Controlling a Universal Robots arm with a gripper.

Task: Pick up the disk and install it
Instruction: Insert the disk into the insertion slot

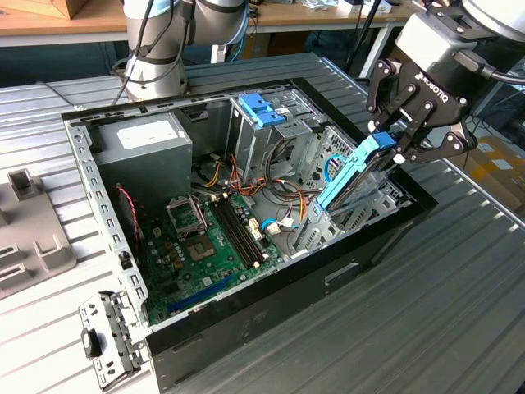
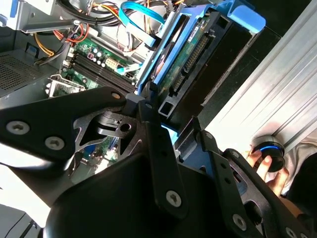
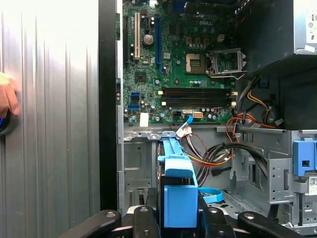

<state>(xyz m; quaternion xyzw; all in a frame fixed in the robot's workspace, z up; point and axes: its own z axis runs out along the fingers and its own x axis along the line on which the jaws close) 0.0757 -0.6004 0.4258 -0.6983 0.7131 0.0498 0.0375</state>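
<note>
Disk [image 1: 351, 174] sits right of centre in the exterior view, tilted, with its lower end inside the drive bay [image 1: 365, 215] at the right end of the case [image 1: 271, 320]. The hand [image 1: 400, 146] pinches its upper end. Best guess: keep the blue rails square to the bay guides and push along the tilt, no twisting. Around, left to right: power supply [image 1: 143, 148], motherboard [image 1: 205, 242], blue-topped cage [image 1: 262, 111], loose cables [image 1: 283, 193] near the bay, which could snag.

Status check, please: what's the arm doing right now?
Gripper jaws shut on disk. Disk tilted, low end at case's drive bay. Cables close beside.
</note>
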